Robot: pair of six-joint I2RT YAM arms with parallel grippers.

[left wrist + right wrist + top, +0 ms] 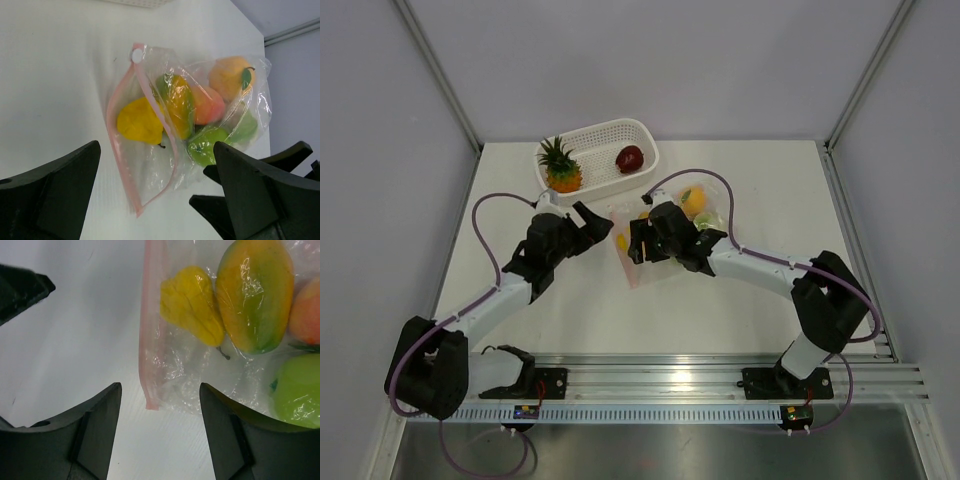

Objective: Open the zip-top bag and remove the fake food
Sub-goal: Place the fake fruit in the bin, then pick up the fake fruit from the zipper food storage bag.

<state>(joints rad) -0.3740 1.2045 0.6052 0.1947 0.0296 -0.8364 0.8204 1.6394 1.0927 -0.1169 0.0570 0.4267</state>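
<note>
Zip-top bag [190,125] lies flat near the middle of the table [570,310], a little toward the far edge, its closed end toward the right edge and its pink zip strip [114,135] toward the left. In the left wrist view the two halves of the strip bow apart, so the mouth looks already open. A yellow piece [139,121] sits right in it, with a mango-coloured piece [177,105], green apple [207,145] and orange [227,75] deeper in. The pineapple [560,170] and a dark red piece [629,158] are in the white basket [610,130] at the far edge. Left gripper [598,225] hangs just left of the mouth, jaws spread fully, empty. Right gripper [160,435] is above the near corner of the strip, fingers well apart, nothing pinched. Judged step: take out the next fruit, most likely the yellow one. To do it well, pin one lip or the closed end with one arm so the slippery film does not slide, then bring the other in low along the mouth and close on the fruit only, not the plastic. The two grippers are near each other, so one should move at a time. Bare table lies toward the near and left edges; the basket bounds the far side.
</note>
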